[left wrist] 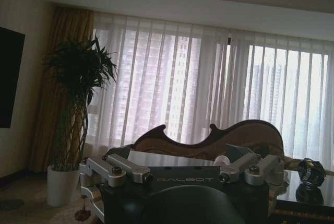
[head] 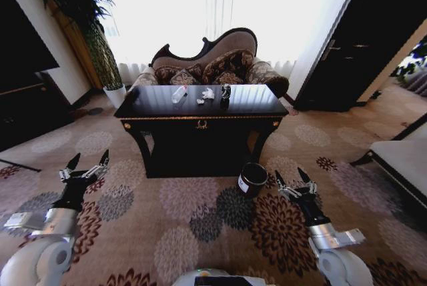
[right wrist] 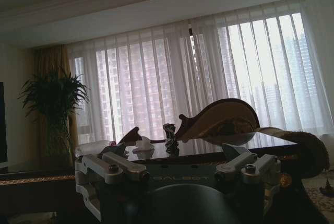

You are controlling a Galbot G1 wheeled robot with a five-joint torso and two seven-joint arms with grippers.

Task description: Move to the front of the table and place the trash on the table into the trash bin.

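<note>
Black surface (head: 253, 103) far, trash (head: 208, 94) on it | both end effectors (head: 87, 166) (head: 295, 181) open, empty | right arm may bump bin (head: 252, 179).

The trash (head: 208, 93) near the table's (head: 260, 107) back edge can be told piece from piece. The table hides the sofa's (head: 207, 59) lower part. In the left wrist view the picture's edge cuts off the table (left wrist: 313, 195).
</note>
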